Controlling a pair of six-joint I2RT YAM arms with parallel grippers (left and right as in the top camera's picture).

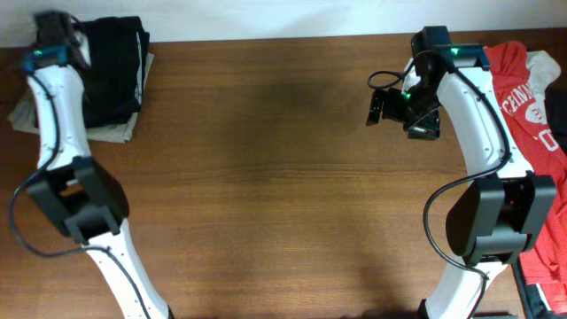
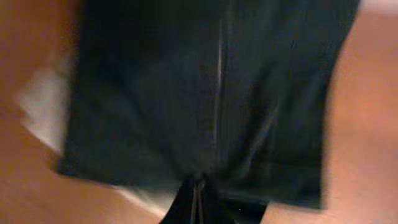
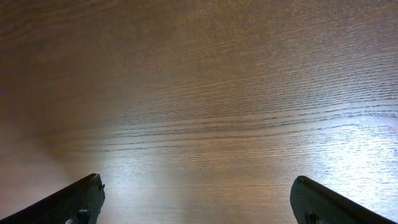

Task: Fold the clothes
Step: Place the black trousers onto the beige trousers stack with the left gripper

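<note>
A folded black garment lies at the table's far left corner on top of a folded beige garment. My left gripper is at the black garment's left edge. In the blurred left wrist view the black garment fills most of the frame, and the left gripper has its fingers pressed together at the garment's near edge. My right gripper hovers over bare wood at the far right. In the right wrist view the right gripper is wide open and empty.
A red shirt with white lettering and a white garment lie heaped at the right edge, behind my right arm. A strip of the beige garment shows beside the black one. The wooden table spans the middle.
</note>
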